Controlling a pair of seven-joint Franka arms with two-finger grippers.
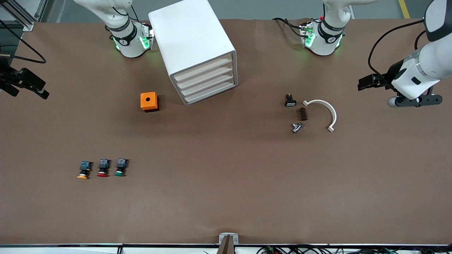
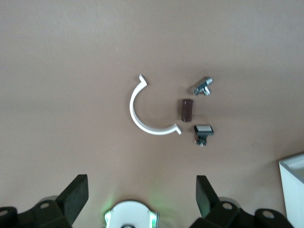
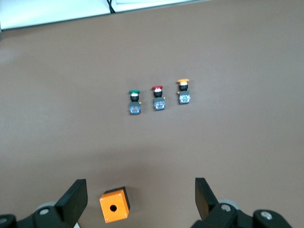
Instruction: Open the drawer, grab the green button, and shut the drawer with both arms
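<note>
The right pincer (image 1: 16, 84) hung at the right arm's end of the bench (image 1: 226, 197), high above the surface; its wrist view showed the two fingers (image 3: 76, 199) spread wide with nothing between them. Below it in that view lay three push buttons in a row, well nearer the front camera than the cabinet: a yellow-orange-capped button (image 1: 84, 169), a red-capped button (image 1: 103, 168) just beside it, and then the green-capped button (image 1: 120, 167), all lying on their sides with caps toward the front camera. Farther from the camera stood a small orange box (image 1: 149, 101) with a round hole in its top. Beside it, toward the middle, the white cabinet (image 1: 192, 46) stood at an angle, its four drawers all pushed in; the lowest drawer (image 1: 211, 93) sat flush with the others.

Toward the left arm's end lay a cluster of small parts: a black switch with a white face (image 1: 290, 101), a dark brown block (image 1: 303, 114), a metal fitting (image 1: 296, 127) and a white curved clip (image 1: 325, 111). The left pincer (image 1: 369, 82) hovered over the bench past them, fingers (image 2: 204, 194) wide apart and gripping nothing.
</note>
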